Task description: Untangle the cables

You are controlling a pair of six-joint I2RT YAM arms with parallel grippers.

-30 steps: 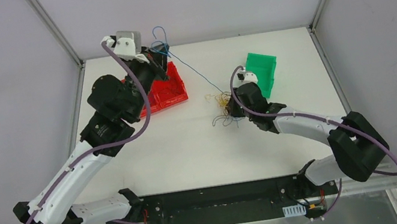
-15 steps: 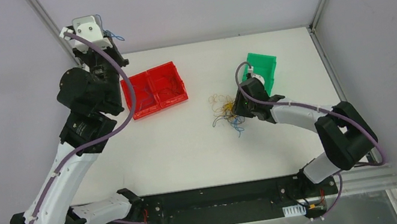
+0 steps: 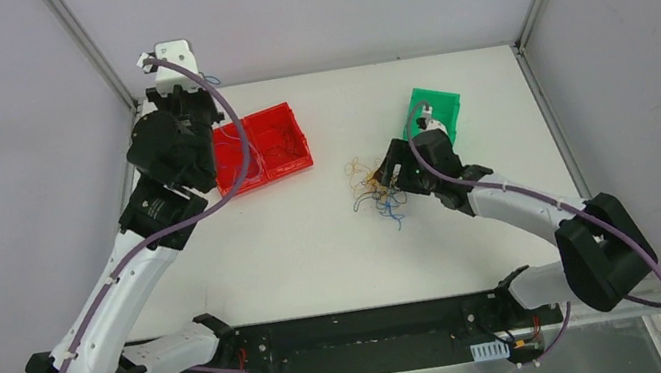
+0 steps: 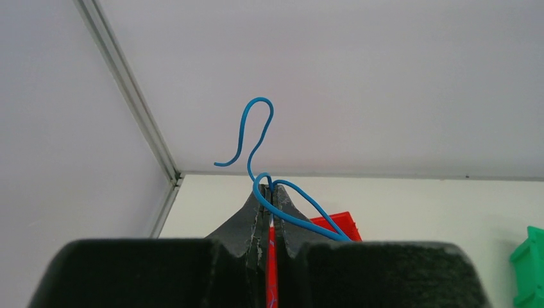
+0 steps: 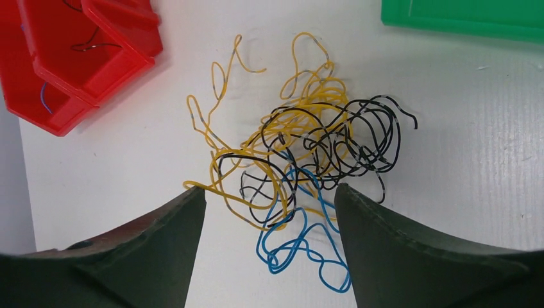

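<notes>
left gripper (image 3: 201, 91) is hanging raised above the table's (image 3: 318, 259) far-left corner, beside the red bin (image 3: 286, 153) | blue cable (image 3: 209, 79) is poking from its tip | right gripper (image 3: 387, 175) is hovering at the tangled cables (image 3: 370, 190), near the green bin (image 3: 440, 107)

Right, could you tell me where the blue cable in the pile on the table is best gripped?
Take the blue cable by the loops sticking out of the pile beside the open right gripper; there it lies clear of the yellow and black strands. Probably come straight down, since it lies flat on the table.
</notes>
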